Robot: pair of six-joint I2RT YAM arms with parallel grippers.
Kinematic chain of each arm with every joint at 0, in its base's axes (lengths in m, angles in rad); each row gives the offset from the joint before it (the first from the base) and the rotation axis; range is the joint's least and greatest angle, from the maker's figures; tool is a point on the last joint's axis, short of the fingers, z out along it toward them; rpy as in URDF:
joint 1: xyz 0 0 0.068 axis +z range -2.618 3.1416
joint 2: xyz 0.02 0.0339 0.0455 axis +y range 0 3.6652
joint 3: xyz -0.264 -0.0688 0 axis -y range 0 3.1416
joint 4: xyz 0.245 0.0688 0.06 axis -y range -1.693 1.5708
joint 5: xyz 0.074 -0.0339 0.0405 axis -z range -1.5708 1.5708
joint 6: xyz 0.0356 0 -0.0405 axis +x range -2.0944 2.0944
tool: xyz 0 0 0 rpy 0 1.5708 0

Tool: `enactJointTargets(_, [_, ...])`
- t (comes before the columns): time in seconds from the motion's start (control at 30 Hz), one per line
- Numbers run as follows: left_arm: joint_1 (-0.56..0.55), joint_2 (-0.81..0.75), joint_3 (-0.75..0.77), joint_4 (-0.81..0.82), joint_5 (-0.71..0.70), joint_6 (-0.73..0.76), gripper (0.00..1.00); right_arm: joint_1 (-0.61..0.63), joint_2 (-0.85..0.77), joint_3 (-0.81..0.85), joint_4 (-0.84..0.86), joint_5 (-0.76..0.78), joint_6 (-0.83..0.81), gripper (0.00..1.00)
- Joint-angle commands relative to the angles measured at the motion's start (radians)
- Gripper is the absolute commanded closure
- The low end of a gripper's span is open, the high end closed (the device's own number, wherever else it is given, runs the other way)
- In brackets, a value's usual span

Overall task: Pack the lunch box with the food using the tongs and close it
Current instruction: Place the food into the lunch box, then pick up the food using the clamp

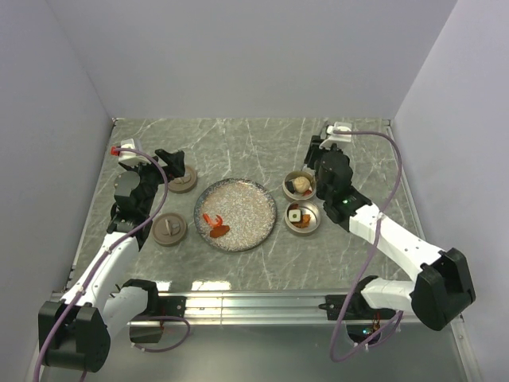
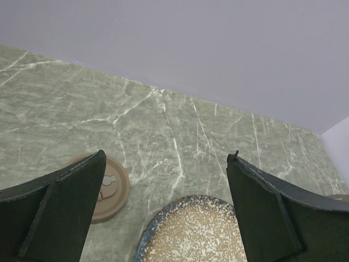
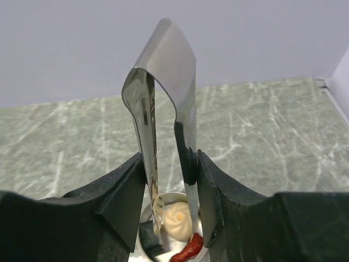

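My right gripper (image 3: 170, 155) is shut on the tongs (image 3: 163, 82), pressing one thin metal arm against each finger. The tongs' tips hang in the air above a round tin (image 3: 143, 214) of the lunch box. In that tin lie a pale round bun (image 3: 179, 220), a red piece (image 3: 191, 248) and a dark piece (image 3: 150, 245). From above, this tin (image 1: 289, 187) sits right of the plate, under the right gripper (image 1: 314, 169). A second tin (image 1: 302, 227) holds a white square with a dark centre (image 1: 295, 216). Red and orange bits (image 1: 215, 225) lie on the speckled plate (image 1: 250, 207). My left gripper (image 2: 166, 155) (image 1: 173, 161) hangs open with nothing in it.
Two round brown lids lie left of the plate, one at the back (image 1: 181, 183) (image 2: 112, 188) and one nearer (image 1: 169, 229). The plate's blue rim (image 2: 158, 218) shows under the left fingers. Grey walls enclose the marble table on three sides.
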Motion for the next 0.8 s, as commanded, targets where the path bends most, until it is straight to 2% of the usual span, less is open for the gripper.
enactJointTargets(0.0, [-0.001, -0.018, -0.003, 0.035, -0.008, 0.0, 0.0, 0.05, -0.057, 0.019, 0.058, -0.019, -0.023, 0.53])
enactJointTargets(0.13, [0.0, -0.017, 0.001, 0.033, -0.006, 0.0, 0.01, 0.191, -0.057, 0.036, 0.072, -0.016, -0.057, 0.53])
enactJointTargets(0.23, [0.0, -0.018, -0.001, 0.035, -0.005, -0.001, 0.01, 0.257, -0.034, 0.043, 0.092, -0.088, -0.066, 0.53])
enactJointTargets(0.47, [-0.001, -0.03, -0.002, 0.024, -0.013, -0.003, 0.0, 0.287, 0.087, 0.045, 0.201, -0.577, -0.066, 0.53])
enactJointTargets(0.6, [-0.001, -0.038, -0.006, 0.018, -0.022, -0.001, 0.01, 0.288, 0.144, 0.053, 0.241, -0.786, -0.132, 0.54])
enactJointTargets(0.77, [-0.001, -0.04, -0.009, 0.005, -0.031, -0.003, 0.01, 0.29, 0.186, 0.04, 0.327, -0.946, -0.15, 0.54])
